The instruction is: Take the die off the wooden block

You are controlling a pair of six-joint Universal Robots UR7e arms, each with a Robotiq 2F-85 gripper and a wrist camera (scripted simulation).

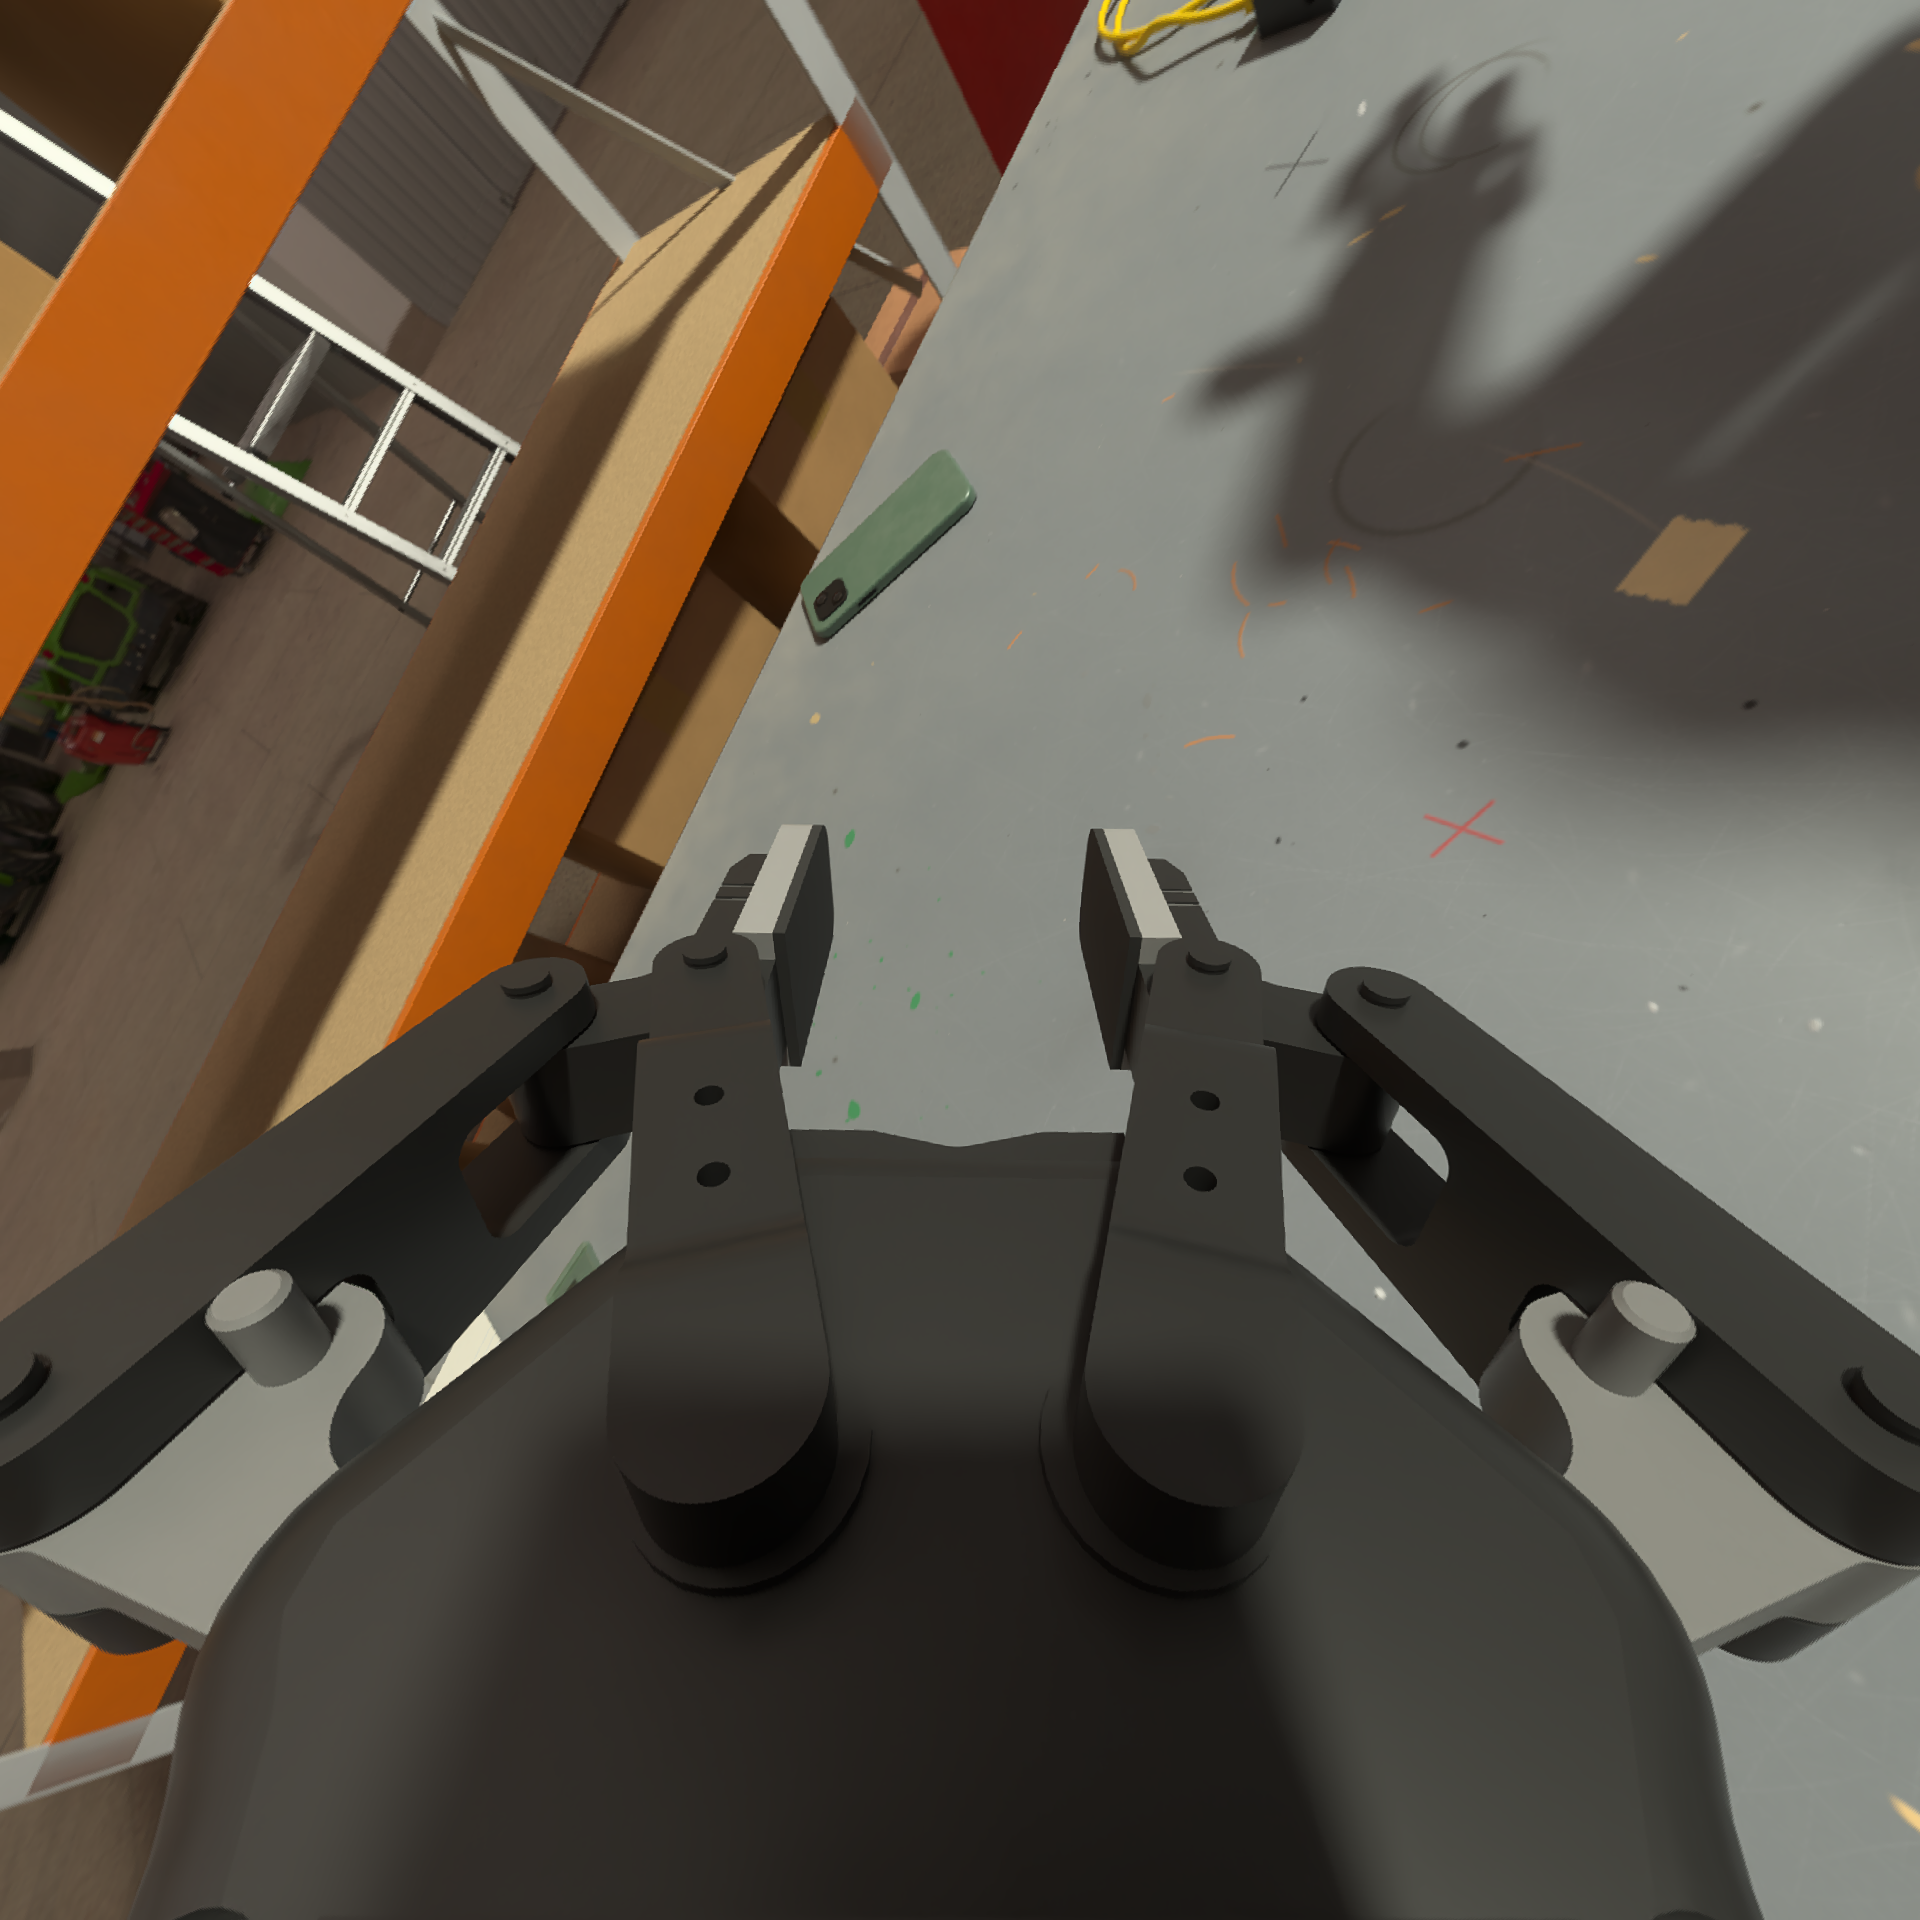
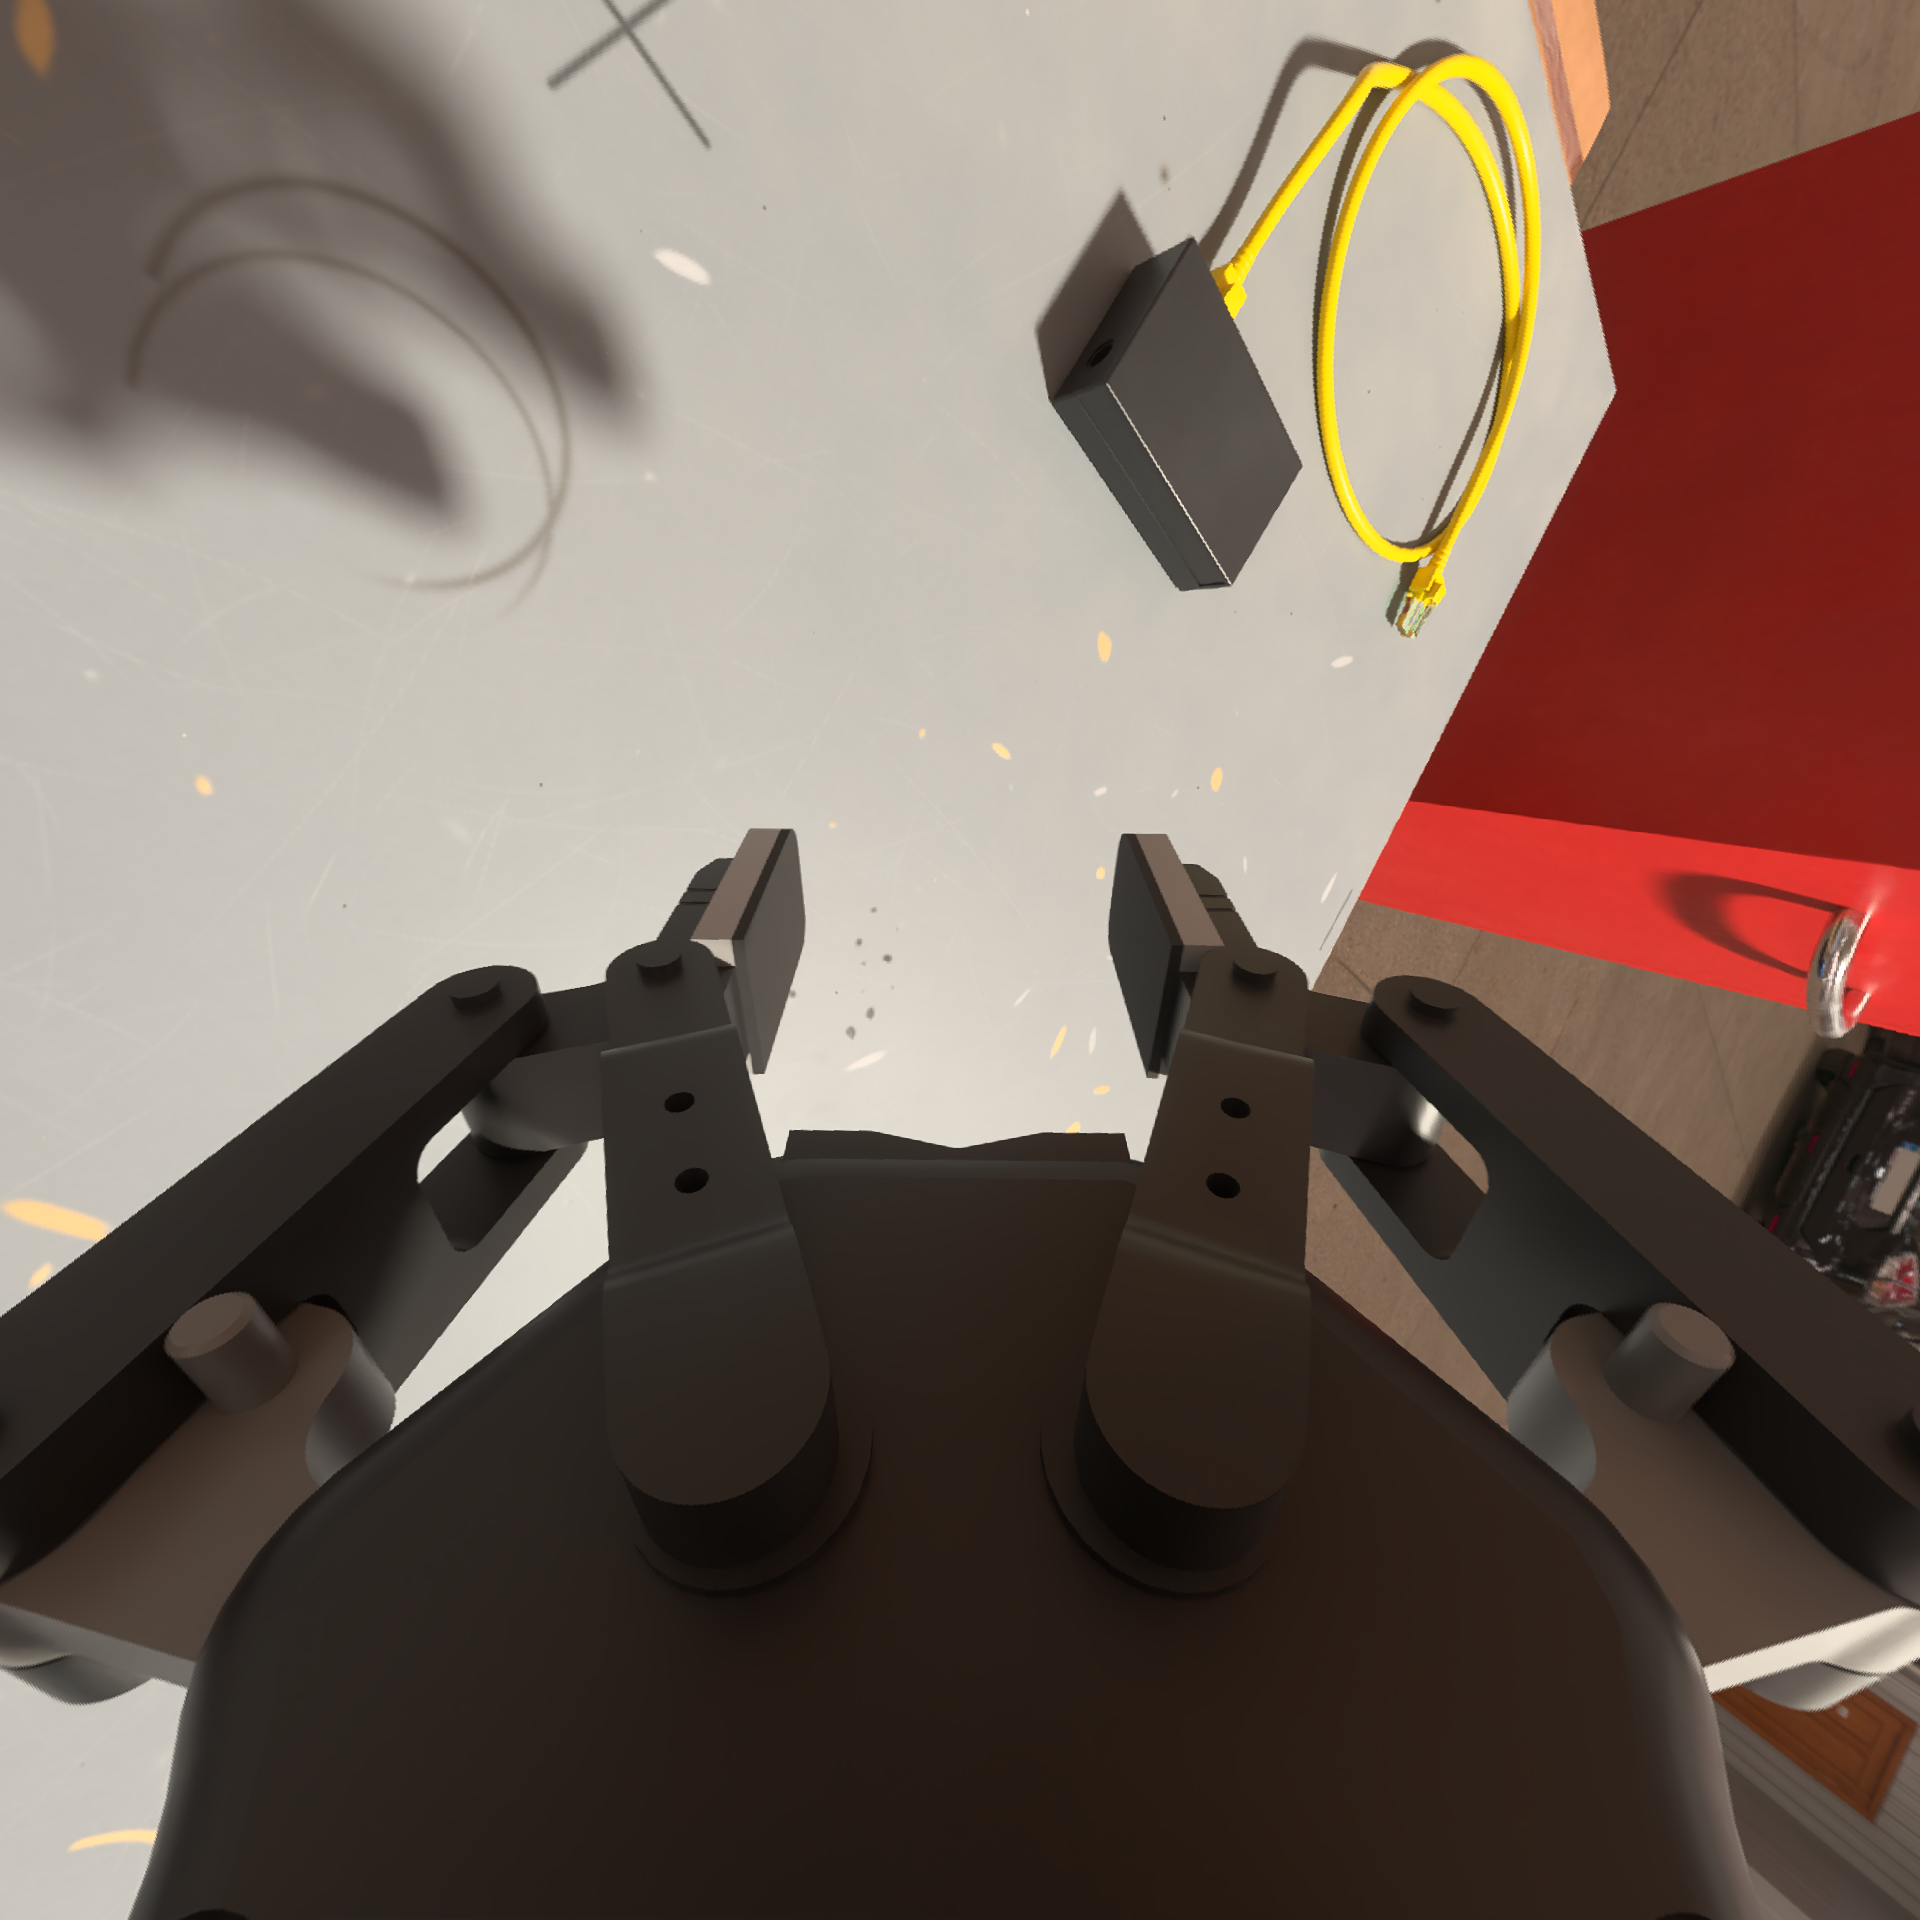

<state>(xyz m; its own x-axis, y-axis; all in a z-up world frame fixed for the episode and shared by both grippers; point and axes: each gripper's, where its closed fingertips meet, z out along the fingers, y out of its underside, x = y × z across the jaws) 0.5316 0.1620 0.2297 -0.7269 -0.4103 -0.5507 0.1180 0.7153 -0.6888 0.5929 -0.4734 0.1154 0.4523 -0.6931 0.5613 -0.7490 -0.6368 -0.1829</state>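
Note:
Neither the die nor the wooden block shows in either view. My left gripper [image 1: 954, 844] is open and empty, hovering above the grey table [image 1: 1143, 675] near its left edge. My right gripper [image 2: 956, 847] is open and empty, hovering above the pale table top [image 2: 727, 623] near its right edge. Shadows of the arms fall across the table in both views.
A green phone [image 1: 888, 542] lies at the table's left edge. A black box [image 2: 1174, 410] with a looped yellow cable [image 2: 1429, 312] lies ahead of the right gripper; both show far off in the left wrist view [image 1: 1174, 21]. Orange shelving [image 1: 644, 540] and a red cabinet [image 2: 1714, 623] flank the table.

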